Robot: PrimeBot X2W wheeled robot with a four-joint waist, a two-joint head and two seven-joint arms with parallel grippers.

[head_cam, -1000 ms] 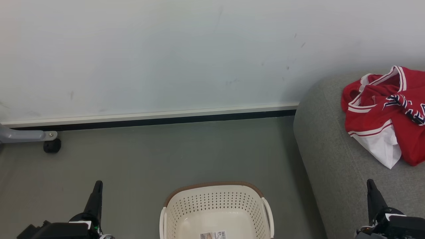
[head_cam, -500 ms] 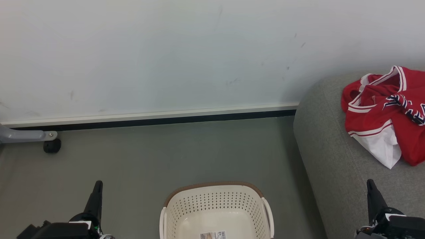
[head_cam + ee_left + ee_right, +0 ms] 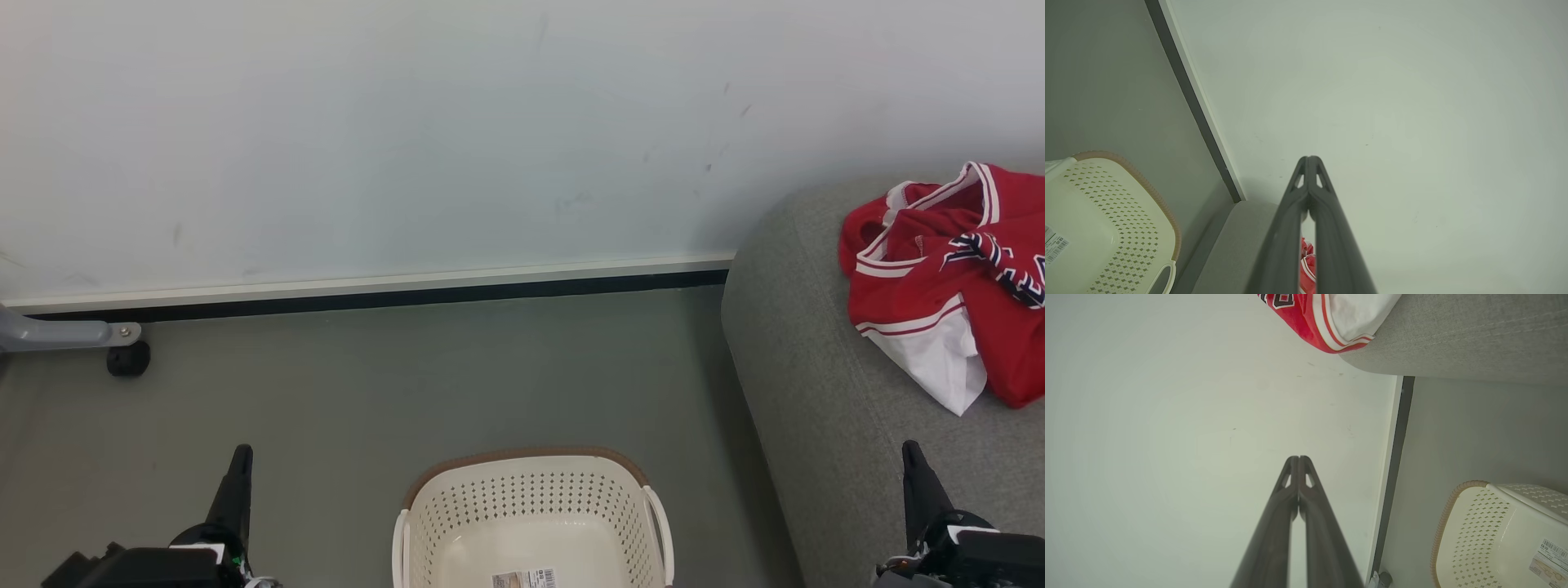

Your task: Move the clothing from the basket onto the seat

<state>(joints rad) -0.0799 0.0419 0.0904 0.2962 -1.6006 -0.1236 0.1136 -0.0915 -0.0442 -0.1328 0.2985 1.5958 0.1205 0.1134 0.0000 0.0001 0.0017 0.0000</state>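
Note:
The clothing, a crumpled red heap with white trim and navy lettering, lies on the grey seat at the right. The cream basket with its brown rim stands on the floor at the bottom middle, holding nothing but a label on its bottom. My left gripper is shut at the lower left, over the floor left of the basket. My right gripper is shut at the lower right, over the seat's front part, below the clothing. In the wrist views both grippers show fingertips pressed together, holding nothing.
A pale wall with a white and black skirting runs behind the grey floor. A grey metal leg with a black castor sits at the far left by the wall.

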